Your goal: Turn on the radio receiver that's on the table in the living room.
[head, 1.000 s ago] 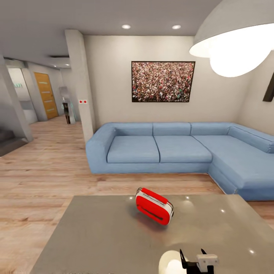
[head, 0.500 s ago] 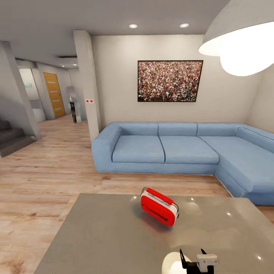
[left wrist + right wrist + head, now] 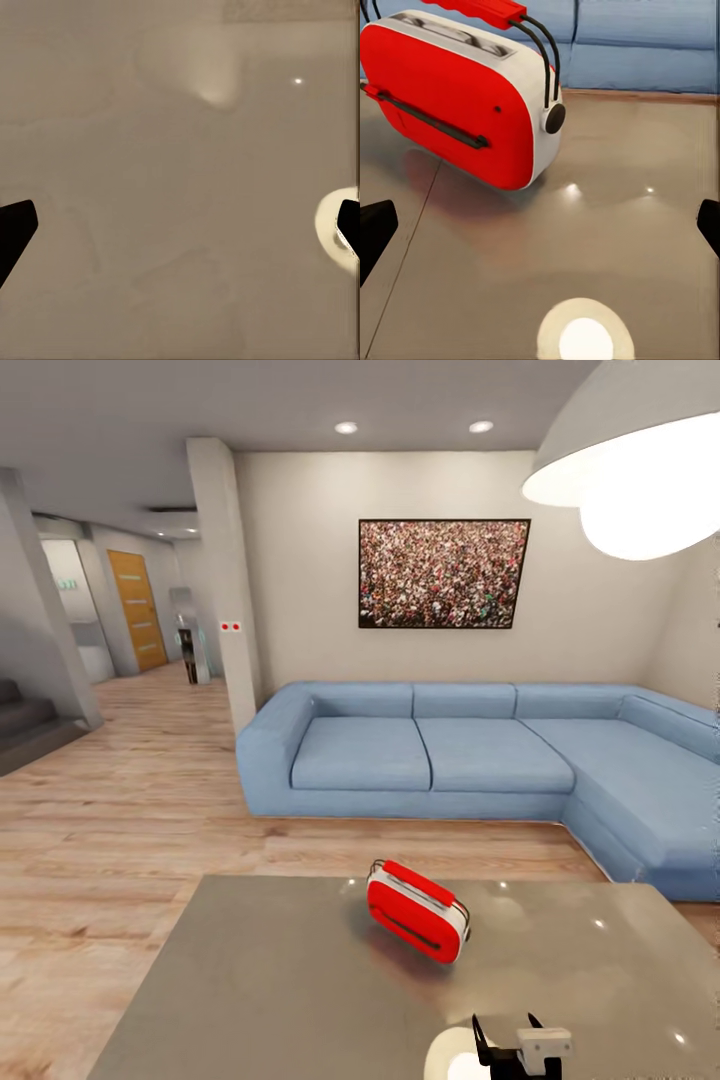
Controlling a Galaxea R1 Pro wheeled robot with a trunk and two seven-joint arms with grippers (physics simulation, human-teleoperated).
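Head view puts the radio (image 3: 416, 910) tilted on the bench (image 3: 250, 980), toward the far edge nearest the sofa (image 3: 450, 755), with the right end effector (image 3: 510, 1028) low over the near edge, short of the radio and apart from it. Right wrist view brings the radio (image 3: 465, 105) close ahead: red face with a dark slot, white end panel, a dark round knob (image 3: 556, 118) on that panel, thin handle over the top; fingertips (image 3: 375, 229) spread wide at the frame edges, released, nothing between them. Left wrist view looks down on bare bench top (image 3: 180, 225), fingertips (image 3: 15, 229) likewise wide apart and released. Judged from this: room reached, bench reached, radio found and within approach; not yet touched, so switching on remains entirely to do, probably by closing in on the knob or the face. Cannot tell which control is the switch. Counted: one radio, one bench, one sofa, one picture (image 3: 443, 573) on the wall, one dome lamp (image 3: 630, 460).
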